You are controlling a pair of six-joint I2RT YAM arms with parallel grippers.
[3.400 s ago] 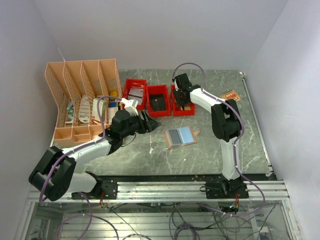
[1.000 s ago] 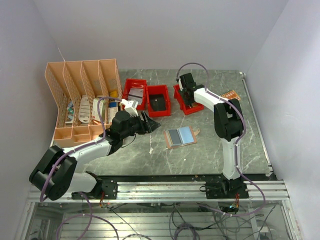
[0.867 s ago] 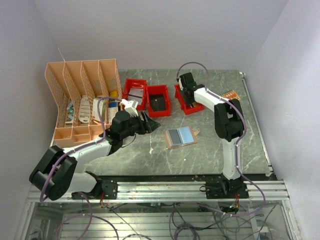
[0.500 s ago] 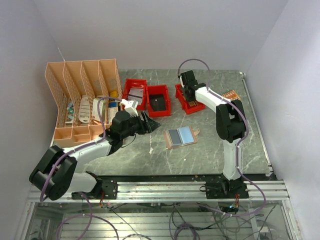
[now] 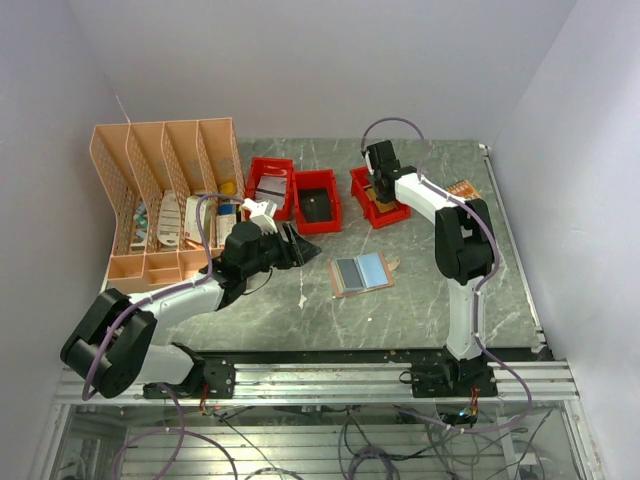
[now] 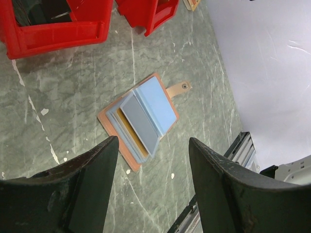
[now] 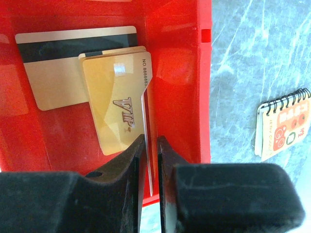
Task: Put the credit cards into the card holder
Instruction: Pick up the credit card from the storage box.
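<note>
At the far right of the surface (image 5: 420, 300), the right hand (image 7: 149, 145) reaches down into the rightmost red bin (image 7: 194, 73). Its fingers are drawn close together around a thin card (image 7: 146, 116) that stands on edge between them, beside the bin's right wall. A sliver of red shows next to the card, so I cannot tell whether they press it. Left of that card a gold card (image 7: 114, 107) marked VIP lies flat on a small stack, partly covering a tan striped card (image 7: 53, 68). A small spiral notebook (image 7: 282, 124) lies on the surface to the right of the bin.

Near the middle of the surface the card holder (image 6: 111, 122) lies unfolded, snap tab out, with a light blue card (image 6: 153, 102) on top in it. The left hand (image 6: 153, 141) hangs to the left of it, fingers spread wide and holding nothing, well apart from the red bin. Two more red bins (image 5: 300, 195) stand further left.
</note>
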